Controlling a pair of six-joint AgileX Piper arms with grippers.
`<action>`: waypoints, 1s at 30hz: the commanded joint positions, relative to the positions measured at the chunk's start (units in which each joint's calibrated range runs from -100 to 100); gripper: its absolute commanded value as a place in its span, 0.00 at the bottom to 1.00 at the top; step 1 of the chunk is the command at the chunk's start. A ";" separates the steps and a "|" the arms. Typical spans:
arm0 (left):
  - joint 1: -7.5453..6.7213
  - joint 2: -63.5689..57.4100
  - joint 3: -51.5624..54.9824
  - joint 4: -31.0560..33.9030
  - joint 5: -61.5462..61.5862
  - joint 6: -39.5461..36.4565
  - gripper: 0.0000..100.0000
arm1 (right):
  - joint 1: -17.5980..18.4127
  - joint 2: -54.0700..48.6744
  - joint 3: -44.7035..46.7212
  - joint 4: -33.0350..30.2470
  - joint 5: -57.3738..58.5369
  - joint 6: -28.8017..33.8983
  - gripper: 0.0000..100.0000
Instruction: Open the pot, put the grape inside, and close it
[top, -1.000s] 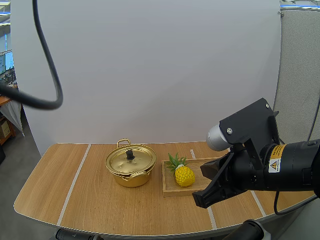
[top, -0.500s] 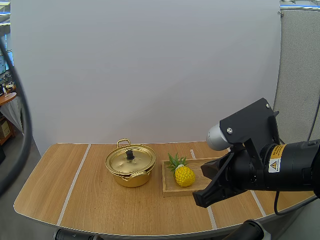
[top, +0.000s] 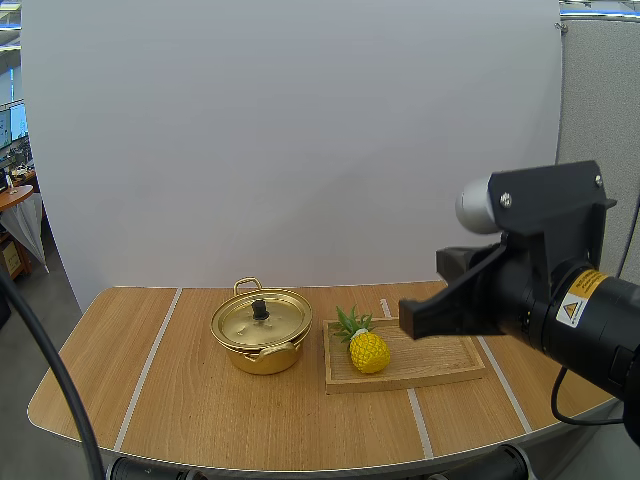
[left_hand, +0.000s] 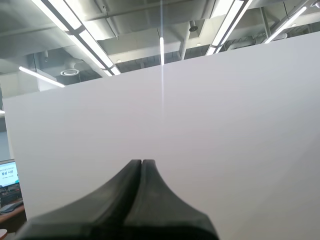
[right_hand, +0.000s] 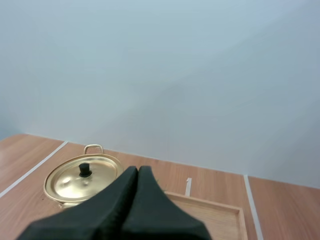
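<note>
A gold pot (top: 260, 340) stands on the table with its lid on; the lid has a black knob (top: 260, 309). To its right a yellow toy pineapple (top: 368, 350) with green leaves lies at the left end of a wooden tray (top: 440, 362); no grapes show. My right gripper (top: 408, 318) hangs above the tray's middle, right of the pineapple and clear of it. In the right wrist view its fingers lie together as one dark wedge (right_hand: 138, 170), pointing toward the pot (right_hand: 82, 181) and over the tray (right_hand: 215, 215). My left gripper (left_hand: 141, 162) is shut on nothing, facing the white backdrop.
The wooden table (top: 190, 410) has pale stripes (top: 150, 365) across it and a curved front edge. There is bare tabletop left of the pot and in front of it. A white wall stands behind the table.
My right arm has risen and drawn back to the right, off the tray's near right part, so the tray's near right corner shows. Pot and pineapple have not moved.
</note>
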 joint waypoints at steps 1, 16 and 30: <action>-0.14 -3.88 9.69 0.98 -4.38 -4.22 0.00 | -2.97 -0.33 -0.36 -0.43 -15.22 0.83 0.00; 0.69 -10.30 39.66 2.66 -22.99 -14.28 0.00 | -5.59 -0.33 11.23 -0.43 -39.23 0.83 0.00; 0.69 -10.30 69.60 2.66 -48.15 -13.22 0.00 | -5.59 -0.33 30.50 -0.85 -54.16 0.83 0.00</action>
